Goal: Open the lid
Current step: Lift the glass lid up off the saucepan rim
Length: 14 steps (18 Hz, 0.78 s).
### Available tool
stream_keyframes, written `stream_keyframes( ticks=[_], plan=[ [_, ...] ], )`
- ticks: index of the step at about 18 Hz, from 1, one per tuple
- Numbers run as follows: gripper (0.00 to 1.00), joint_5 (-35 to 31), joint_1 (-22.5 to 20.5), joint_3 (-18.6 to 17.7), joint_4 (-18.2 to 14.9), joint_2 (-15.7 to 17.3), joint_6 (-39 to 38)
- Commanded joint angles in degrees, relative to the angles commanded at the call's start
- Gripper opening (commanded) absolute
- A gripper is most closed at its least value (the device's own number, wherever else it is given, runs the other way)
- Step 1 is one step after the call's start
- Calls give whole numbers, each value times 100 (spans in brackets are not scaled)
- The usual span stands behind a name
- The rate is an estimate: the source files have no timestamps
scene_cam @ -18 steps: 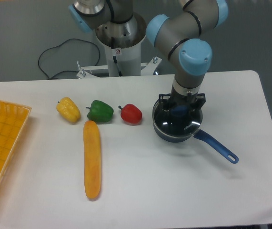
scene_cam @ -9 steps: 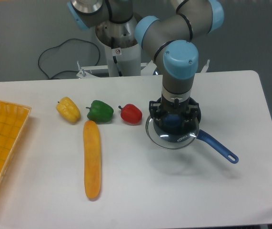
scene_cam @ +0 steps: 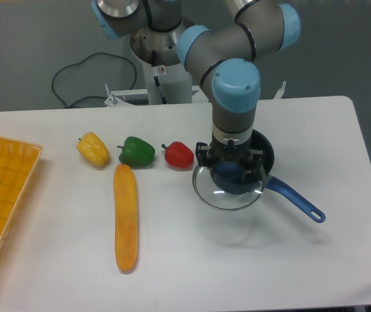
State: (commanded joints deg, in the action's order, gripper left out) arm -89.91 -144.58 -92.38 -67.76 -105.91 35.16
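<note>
Lid held by knob, clear of the pan, centre-right of frame.
Gripper (scene_cam: 229,170) was closed on the dark knob of the lid (scene_cam: 228,196), which hung tilted, lower-left of the saucepan (scene_cam: 264,151). Glass judged rigid, breakable, smooth; the knob looked the only secure hold.

Grey wall (scene_cam: 29,39) — white table (scene_cam: 250,266)

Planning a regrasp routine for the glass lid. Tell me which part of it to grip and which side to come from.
Grip the lid by its dark blue centre knob, coming straight down from above. The disc is flat, thin and glassy with only a narrow metal rim, so the raised knob is the one part two fingers can close around. The gripper holds it there now, lid lifted and shifted off the saucepan.
</note>
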Motion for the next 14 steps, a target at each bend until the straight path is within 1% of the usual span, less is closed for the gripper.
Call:
stream_keyframes(
  ticks=[14],
  plan=[
    [63,-26,9,-44,0,9,106]
  ],
)
